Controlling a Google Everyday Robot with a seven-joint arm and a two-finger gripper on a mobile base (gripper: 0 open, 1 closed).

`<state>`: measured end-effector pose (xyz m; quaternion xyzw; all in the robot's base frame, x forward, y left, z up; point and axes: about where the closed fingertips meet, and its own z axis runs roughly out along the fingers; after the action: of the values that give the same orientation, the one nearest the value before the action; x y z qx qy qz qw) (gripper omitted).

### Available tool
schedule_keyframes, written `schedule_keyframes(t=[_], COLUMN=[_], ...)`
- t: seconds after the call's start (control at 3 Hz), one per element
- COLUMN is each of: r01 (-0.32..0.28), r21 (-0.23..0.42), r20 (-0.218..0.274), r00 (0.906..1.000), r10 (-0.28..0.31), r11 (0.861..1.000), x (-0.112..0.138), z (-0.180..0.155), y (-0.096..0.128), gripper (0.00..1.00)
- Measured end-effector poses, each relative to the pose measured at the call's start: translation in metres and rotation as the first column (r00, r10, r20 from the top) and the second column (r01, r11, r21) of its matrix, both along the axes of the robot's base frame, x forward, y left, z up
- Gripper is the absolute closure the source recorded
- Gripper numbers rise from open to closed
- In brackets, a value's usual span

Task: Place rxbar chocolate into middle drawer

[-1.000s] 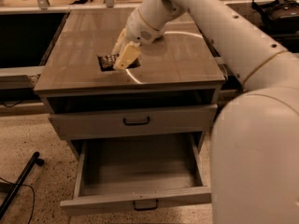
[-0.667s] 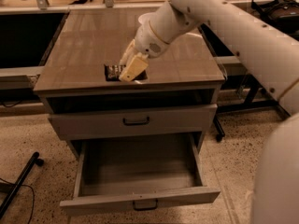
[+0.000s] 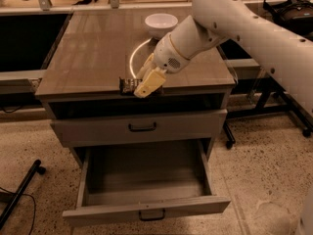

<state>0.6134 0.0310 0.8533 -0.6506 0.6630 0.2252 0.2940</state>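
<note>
With gripper point(image 3: 146, 85) jaws clamped on bar point(image 3: 126, 85) at front edge of top point(image 3: 93, 58), lift clear, lower into open drawer point(image 3: 146, 177), then release.

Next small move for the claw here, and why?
Probably ease forward, out past the front edge of the cabinet top. The claw appears to grip the rxbar chocolate right at that edge, and the middle drawer stands open below and in front.

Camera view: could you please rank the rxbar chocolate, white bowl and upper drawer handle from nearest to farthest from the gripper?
From the gripper at the front edge of the tabletop:
1. rxbar chocolate, in its grasp.
2. upper drawer handle, below.
3. white bowl, at the back.
</note>
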Motion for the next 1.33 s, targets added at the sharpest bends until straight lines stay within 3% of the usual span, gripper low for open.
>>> schedule_keyframes(t=[0.33, 1.0, 1.33], r01=[0.014, 0.079, 0.082], r21=[-0.011, -0.03, -0.028], r20=[0.006, 0.011, -0.053], r00=[0.9999, 0.9969, 0.9951], r10=[-0.014, -0.078, -0.083], r11=[1.0, 0.996, 0.996], x=[-0.013, -0.069, -0.084], z=[-0.006, -0.041, -0.094], y=[-0.003, -0.012, -0.009], gripper=[1.0, 1.0, 1.0])
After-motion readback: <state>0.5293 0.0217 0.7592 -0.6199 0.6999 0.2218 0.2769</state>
